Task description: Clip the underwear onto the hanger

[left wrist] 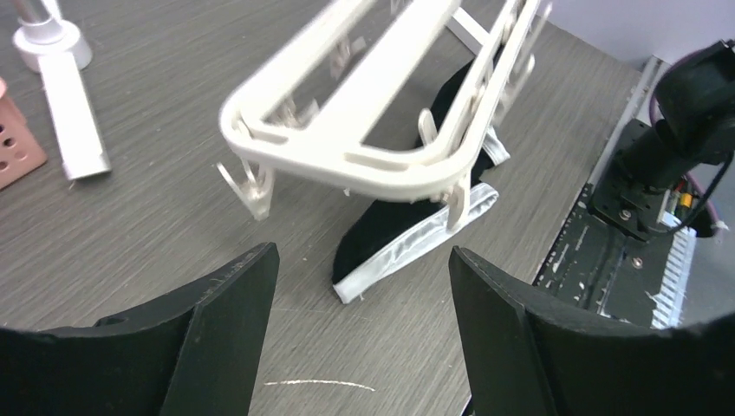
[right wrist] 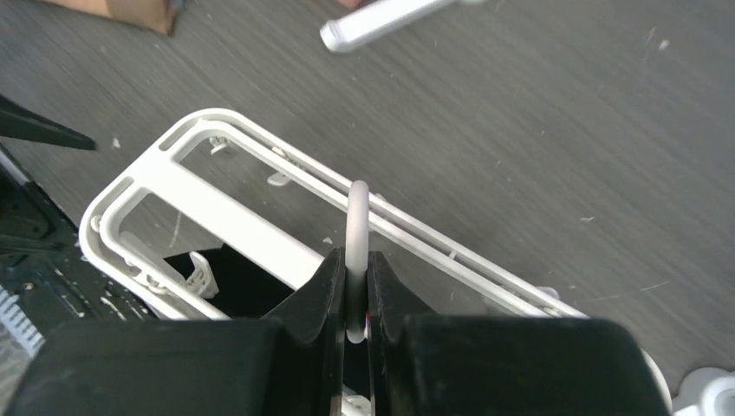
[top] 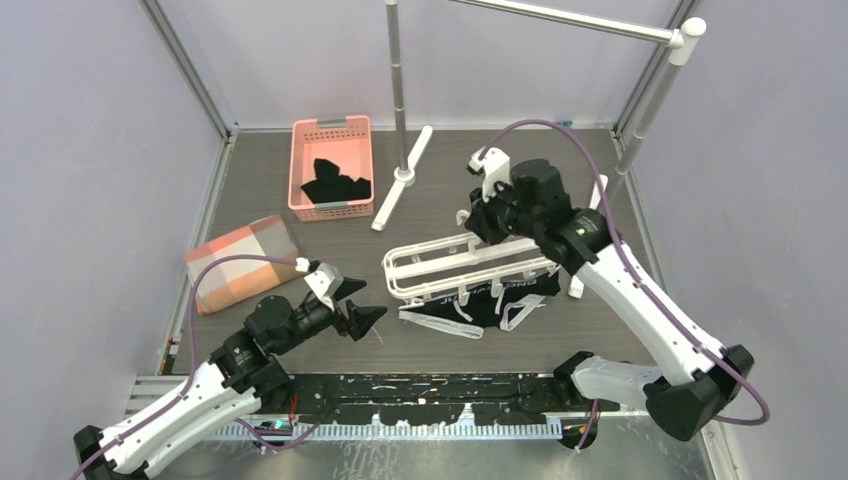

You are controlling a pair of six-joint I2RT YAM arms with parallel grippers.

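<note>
- Your right pincer [right wrist: 354, 269] is clamped on the hook of the hanger [top: 440, 262], raised off the desk.
- Your left pincer [top: 368, 302] gapes, empty.
- The underwear [top: 488, 306] seems unclipped; the clipping probably remains.

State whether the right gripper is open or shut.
Shut: the right gripper has its black fingers pinched on the white plastic drying frame's ring hook.

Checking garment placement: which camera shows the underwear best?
Top external. It shows the whole underwear beneath the hanger, with the waistband lettering readable. The left wrist view shows only one white-trimmed end close up. The right wrist view shows only a black patch through the hanger.
</note>
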